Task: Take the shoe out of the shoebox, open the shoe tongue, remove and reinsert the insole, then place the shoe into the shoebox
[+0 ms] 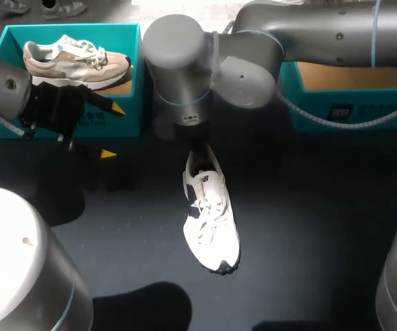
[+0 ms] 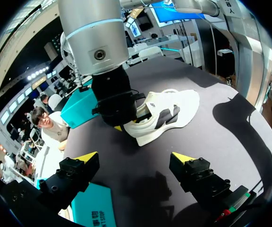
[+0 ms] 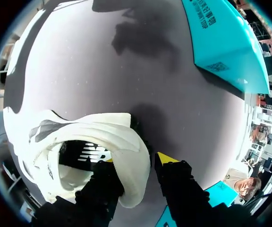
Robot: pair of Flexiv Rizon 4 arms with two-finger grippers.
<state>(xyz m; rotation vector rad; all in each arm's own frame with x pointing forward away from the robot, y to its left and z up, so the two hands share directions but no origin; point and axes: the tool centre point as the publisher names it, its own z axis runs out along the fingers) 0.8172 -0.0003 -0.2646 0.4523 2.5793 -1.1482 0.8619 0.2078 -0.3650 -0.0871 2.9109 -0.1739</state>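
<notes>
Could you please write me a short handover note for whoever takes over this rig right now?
Right tool: shut on the heel of the white shoe, one finger inside, one outside.
Left tool: open, empty, beside the left shoebox, which holds a beige shoe.
Done: white shoe is out, lying on the table; right shoebox looks empty.
To do: tongue and insole steps (progress cannot be judged from here), then the shoe back into the box.

White shoe (image 1: 211, 219) heel hidden by R arm (image 1: 253, 48).
</notes>
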